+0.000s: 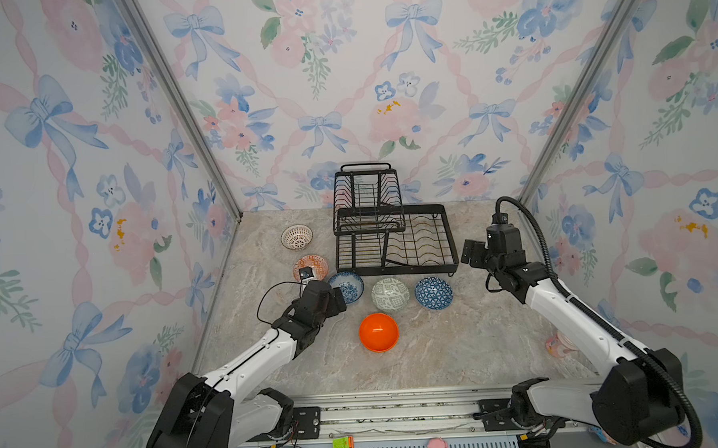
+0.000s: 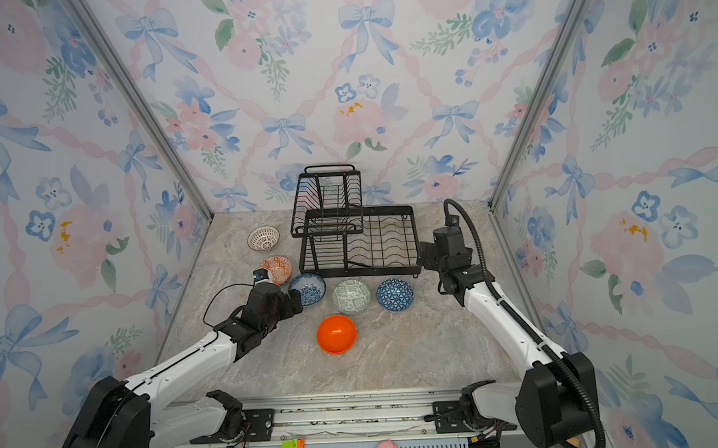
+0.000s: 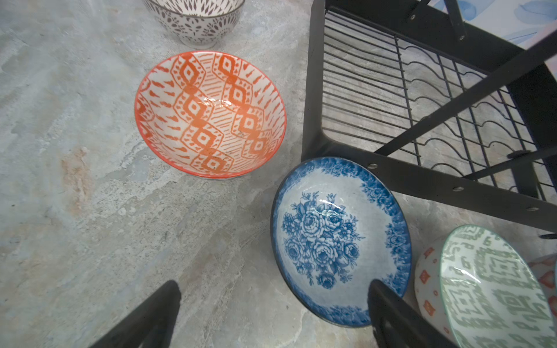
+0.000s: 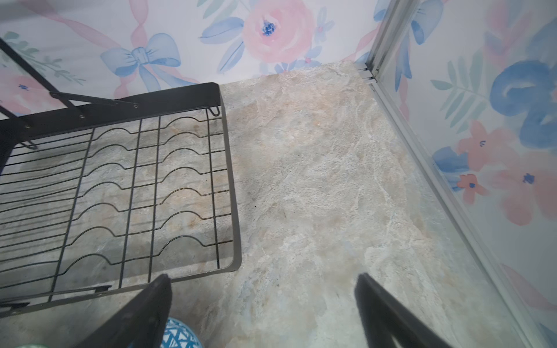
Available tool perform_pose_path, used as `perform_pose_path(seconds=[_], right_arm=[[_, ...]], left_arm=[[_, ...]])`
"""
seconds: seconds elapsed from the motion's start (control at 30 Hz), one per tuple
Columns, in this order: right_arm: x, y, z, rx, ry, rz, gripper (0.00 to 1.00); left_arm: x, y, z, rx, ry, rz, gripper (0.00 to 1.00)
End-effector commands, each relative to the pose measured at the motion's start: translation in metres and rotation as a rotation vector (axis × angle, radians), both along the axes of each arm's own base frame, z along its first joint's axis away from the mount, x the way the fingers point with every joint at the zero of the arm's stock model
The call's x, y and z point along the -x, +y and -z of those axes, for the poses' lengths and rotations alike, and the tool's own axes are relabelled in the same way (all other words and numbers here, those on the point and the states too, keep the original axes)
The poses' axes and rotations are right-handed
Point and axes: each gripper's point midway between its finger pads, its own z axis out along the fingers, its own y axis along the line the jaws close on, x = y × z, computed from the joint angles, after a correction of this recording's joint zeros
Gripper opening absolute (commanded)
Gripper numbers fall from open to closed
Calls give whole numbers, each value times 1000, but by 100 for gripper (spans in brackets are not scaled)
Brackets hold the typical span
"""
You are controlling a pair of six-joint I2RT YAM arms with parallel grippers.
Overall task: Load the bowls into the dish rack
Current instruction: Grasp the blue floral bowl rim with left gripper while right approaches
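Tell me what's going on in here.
Two robot arms are set to load bowls into the dish rack, which holds nothing yet. All six sit on the table: white lattice bowl, red-orange bowl, blue-and-white bowl, grey-green bowl, dark blue bowl and orange bowl. The left gripper hovers open at the blue-and-white bowl, gripping nothing. The right gripper, open and empty, hangs beside the rack's front right corner.
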Motion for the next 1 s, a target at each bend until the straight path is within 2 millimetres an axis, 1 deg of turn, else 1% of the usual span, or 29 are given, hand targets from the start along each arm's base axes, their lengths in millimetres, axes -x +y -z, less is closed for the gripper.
perform_pose_path(seconds=[0.0, 0.1, 0.23, 0.4, 0.53, 0.73, 0.9, 0.97], right_arm=[[3, 25, -1, -72, -43, -89, 97], [13, 41, -2, -34, -58, -165, 97], [25, 56, -8, -1, -109, -217, 97], [32, 71, -1, 16, -103, -262, 97], [36, 75, 3, 64, -96, -259, 97], [42, 79, 10, 92, -99, -267, 97], [42, 81, 17, 97, -86, -267, 97], [42, 81, 18, 102, -83, -268, 97]], left_arm=[[-4, -2, 1, 43, 26, -15, 98], [-7, -4, 11, 39, 58, 6, 96], [-9, -3, 21, 36, 103, 14, 91], [-9, 1, 25, 42, 121, 3, 90], [-9, 5, 27, 26, 127, 2, 88], [-12, 2, 32, 16, 147, 11, 84], [-18, -2, 39, 13, 174, 19, 78], [-21, -3, 41, 12, 187, 16, 74]])
